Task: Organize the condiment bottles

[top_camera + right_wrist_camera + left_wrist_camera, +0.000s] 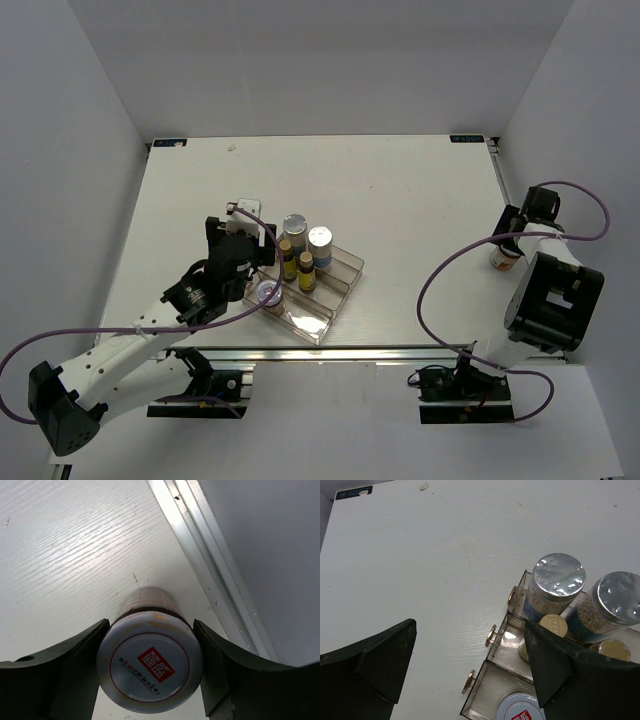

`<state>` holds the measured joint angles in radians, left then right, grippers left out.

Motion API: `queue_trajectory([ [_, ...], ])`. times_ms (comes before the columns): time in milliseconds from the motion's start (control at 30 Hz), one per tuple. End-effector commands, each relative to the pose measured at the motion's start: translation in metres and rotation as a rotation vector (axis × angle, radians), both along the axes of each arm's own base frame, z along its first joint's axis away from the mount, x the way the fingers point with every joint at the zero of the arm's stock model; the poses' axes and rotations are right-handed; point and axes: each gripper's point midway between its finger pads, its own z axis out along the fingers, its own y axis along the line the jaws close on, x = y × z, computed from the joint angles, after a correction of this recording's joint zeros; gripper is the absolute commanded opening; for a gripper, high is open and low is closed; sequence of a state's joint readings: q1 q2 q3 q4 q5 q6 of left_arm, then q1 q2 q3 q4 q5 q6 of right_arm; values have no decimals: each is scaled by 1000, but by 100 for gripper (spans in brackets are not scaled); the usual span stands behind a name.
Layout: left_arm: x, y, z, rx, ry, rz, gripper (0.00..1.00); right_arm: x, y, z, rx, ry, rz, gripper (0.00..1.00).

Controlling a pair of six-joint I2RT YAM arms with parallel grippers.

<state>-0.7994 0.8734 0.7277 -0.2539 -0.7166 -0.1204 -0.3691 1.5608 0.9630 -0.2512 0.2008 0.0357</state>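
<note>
Six bottles show from above. Five stand in the clear tray [335, 270] near the middle of the table [400, 190], and the sixth sits well apart at the right edge. In the tray, the silver-capped cylinders [294, 228] take the rear row and the yellow bottles [306, 270] the middle row. A white-lidded jar [267, 293] stands in front at the left end. The left gripper [248, 250] hangs by that end of the tray. The right gripper [510, 245] is down at the lone jar [505, 260].

From the left wrist, we see the left gripper [470, 625] spread wide with bare table [420, 555] and part of the clear tray between its fingers. Its right finger overlaps the clear tray [500, 645]. Beyond that finger stand the silver-capped cylinders [559, 577], the gold-looking caps of the yellow bottles [553, 625] and the white-lidded jar [520, 707].

From the right wrist, we see the lone jar [150, 662] upright on the table, beside the metal rail [200, 545] at its edge. The right gripper [150, 625] brackets the jar, one finger close against each side of the lid. We cannot tell whether they press on it.
</note>
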Motion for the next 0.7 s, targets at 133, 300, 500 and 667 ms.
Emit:
queue_trajectory([
  [133, -1, 1, 3, -13, -9, -4, 98, -6, 29, 23, 67, -65, 153, 33],
  [300, -2, 2, 5, -20, -15, -4, 98, -6, 67, 49, 131, -163, 395, 13],
  [500, -2, 2, 5, -17, -14, -5, 98, -18, 128, 86, 187, -288, 845, 0],
  [667, -1, 4, 6, -17, -18, 2, 98, -41, 180, 117, 216, -400, 1231, 0],
])
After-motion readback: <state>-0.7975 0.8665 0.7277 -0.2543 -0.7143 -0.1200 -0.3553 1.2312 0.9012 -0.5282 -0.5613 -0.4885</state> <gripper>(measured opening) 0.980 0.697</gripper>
